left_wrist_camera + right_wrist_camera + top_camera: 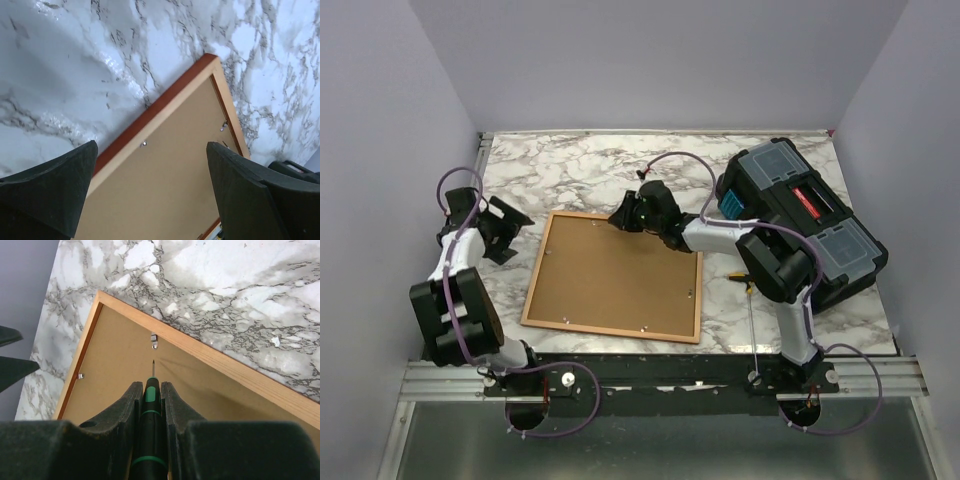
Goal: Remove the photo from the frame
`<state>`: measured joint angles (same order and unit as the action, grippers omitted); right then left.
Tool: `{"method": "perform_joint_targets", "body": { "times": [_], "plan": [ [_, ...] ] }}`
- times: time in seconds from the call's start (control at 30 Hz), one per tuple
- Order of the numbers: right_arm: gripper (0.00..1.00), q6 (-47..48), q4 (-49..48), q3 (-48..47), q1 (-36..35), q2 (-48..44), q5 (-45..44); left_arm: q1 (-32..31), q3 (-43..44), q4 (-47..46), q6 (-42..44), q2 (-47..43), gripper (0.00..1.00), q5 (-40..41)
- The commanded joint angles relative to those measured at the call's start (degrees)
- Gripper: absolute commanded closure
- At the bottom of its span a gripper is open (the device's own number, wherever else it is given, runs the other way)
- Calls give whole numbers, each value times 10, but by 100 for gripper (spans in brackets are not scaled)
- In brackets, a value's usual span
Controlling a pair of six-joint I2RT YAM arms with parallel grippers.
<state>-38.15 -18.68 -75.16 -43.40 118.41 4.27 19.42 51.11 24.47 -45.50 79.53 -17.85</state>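
Left gripper (150,150) stood wide, empty, above the table (580,170). The frame (610,280) lay face down mid-table, board up. Right gripper (151,388) pinched a screwdriver (150,412). We judged its tip should meet the metal tab (154,341) squarely, then swivel it gently.

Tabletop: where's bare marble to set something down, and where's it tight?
Free: the far marble strip between the frame and the back wall, left of the toolbox. Crowded: the frame-to-toolbox gap, crossed by the right arm; left of the frame, where the open left gripper sits; the frame's far edge, under the right gripper and its screwdriver.
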Motion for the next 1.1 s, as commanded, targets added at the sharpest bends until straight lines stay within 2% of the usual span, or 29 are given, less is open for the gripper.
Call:
{"method": "perform_joint_targets", "body": {
  "times": [0.0,0.6,1.07],
  "plan": [
    [99,-8,-28,-31,0,28,0,11,2,-31,26,81,10,-57],
    [99,27,19,-77,2,61,-39,10,5,-28,20,118,12,-80],
    [99,9,2,-99,-2,97,31,10,7,-27,18,126,12,-86]
  ]
}}
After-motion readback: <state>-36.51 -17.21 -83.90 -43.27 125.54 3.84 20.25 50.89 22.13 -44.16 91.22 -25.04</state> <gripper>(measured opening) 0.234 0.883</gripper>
